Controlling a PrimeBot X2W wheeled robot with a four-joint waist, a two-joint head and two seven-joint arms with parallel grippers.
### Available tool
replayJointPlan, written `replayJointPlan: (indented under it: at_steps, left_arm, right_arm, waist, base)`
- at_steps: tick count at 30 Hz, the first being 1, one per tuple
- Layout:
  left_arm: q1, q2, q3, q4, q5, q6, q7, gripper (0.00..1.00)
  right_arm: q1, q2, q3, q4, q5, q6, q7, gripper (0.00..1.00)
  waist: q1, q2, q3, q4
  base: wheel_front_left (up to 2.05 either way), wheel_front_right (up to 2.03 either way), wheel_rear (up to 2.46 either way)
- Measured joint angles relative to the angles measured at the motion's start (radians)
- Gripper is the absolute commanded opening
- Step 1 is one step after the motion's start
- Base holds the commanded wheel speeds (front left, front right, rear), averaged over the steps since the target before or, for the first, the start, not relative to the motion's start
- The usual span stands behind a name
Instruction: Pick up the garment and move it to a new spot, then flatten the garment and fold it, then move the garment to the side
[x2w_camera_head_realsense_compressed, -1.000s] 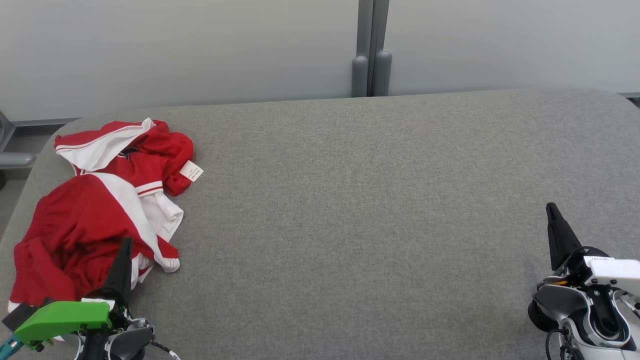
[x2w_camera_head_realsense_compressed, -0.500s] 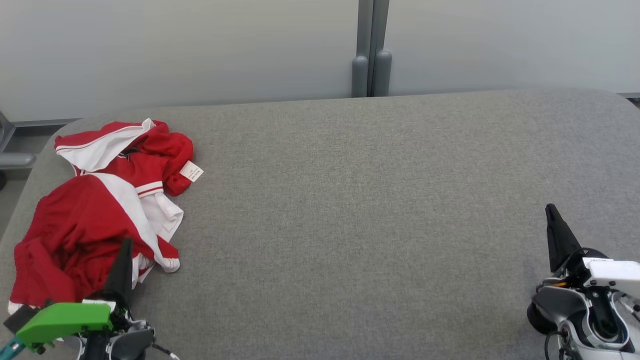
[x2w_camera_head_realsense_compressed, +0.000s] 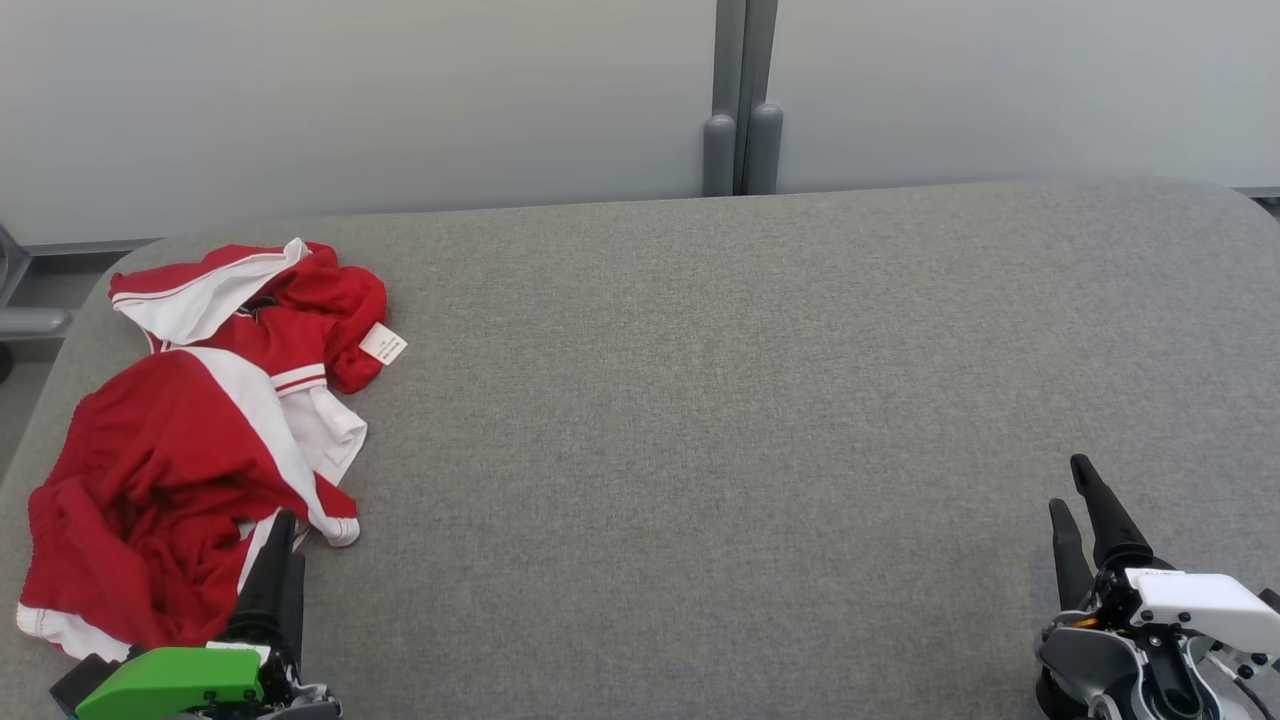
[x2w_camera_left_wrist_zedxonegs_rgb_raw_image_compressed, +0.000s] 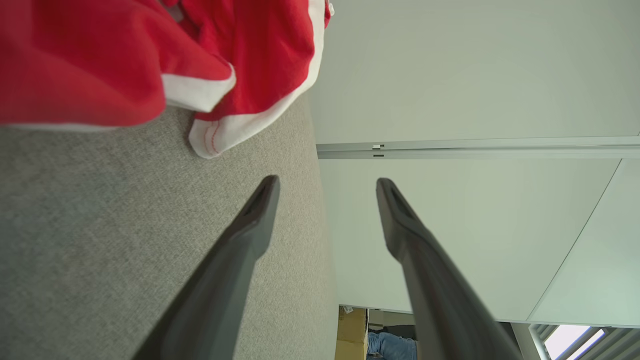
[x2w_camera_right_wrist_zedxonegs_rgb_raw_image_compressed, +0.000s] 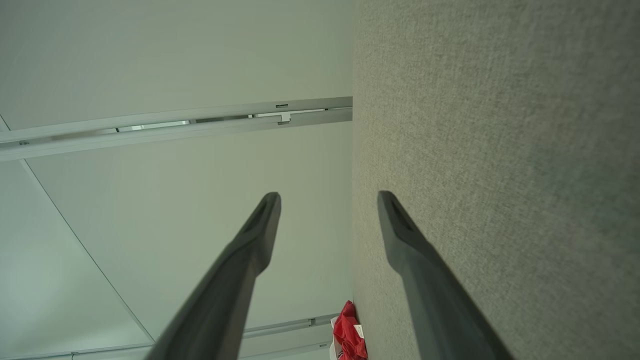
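Grippers: two. The left gripper (x2w_camera_head_realsense_compressed: 288, 538) and the right gripper (x2w_camera_head_realsense_compressed: 1066, 483) are both standing with fingers spread, holding nothing.
Garment: one red and white garment (x2w_camera_head_realsense_compressed: 170, 440) is lying crumpled on the left end of the table (x2w_camera_head_realsense_compressed: 700, 400).
Long axis: it is running from the table's near edge toward its far edge.
Tag: one white tag (x2w_camera_head_realsense_compressed: 383, 343) is pointing toward the table's middle.
Left wrist view: it is showing a white hem (x2w_camera_left_wrist_zedxonegs_rgb_raw_image_compressed: 220, 135) just ahead of the fingertips, apart from them.

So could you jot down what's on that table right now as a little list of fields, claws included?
surface: grey padded table
clothing: red and white garment, crumpled at the left end
label: white tag showing on its far part
left claw: open, empty, just short of the garment's hem
right claw: open, empty, over the table's near right
folding: not yet begun
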Motion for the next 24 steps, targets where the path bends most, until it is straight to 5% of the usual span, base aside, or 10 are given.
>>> replayJointPlan:
  at_steps: [24]
  left_arm:
    - [-0.002, 0.012, -0.062, -0.11, 0.342, 0.044, -0.088, 1.0]
  right_arm:
    - [-0.001, -0.033, 0.065, -0.129, -0.401, -0.037, -0.079, 1.0]
  waist:
    - [0.0, 0.0, -0.008, -0.002]
  base:
    - [0.0, 0.0, 0.0]
